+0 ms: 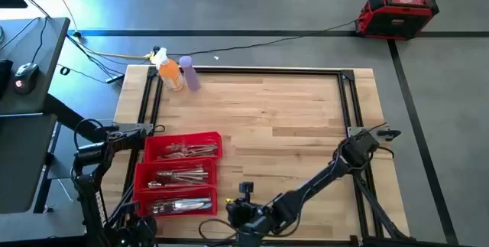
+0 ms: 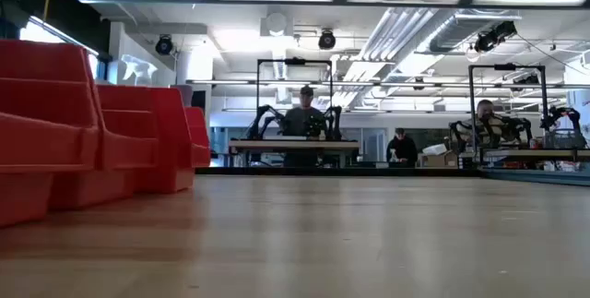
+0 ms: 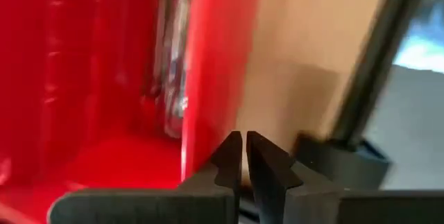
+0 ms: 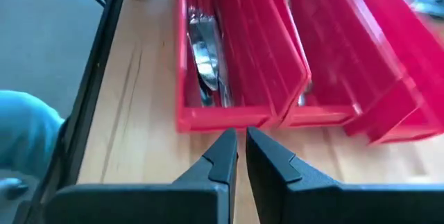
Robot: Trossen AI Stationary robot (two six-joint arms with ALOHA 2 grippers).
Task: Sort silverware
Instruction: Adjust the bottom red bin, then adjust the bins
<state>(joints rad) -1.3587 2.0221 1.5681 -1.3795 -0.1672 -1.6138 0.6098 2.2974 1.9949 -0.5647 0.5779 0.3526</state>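
Silverware (image 1: 180,176), slim shiny metal pieces, lies sorted in three glossy red plastic bins (image 1: 150,177) at the lower left of the overhead frame, on a pale wood-plank table (image 1: 290,117). That view shows the orange bottle (image 1: 173,74) and purple bottle (image 1: 190,76) at upper left. The low view shows the bins' sloped red sides. The left gripper (image 3: 243,156) is closed and empty beside a bin wall. The right gripper (image 4: 240,153) is nearly closed, empty, facing the bin ends.
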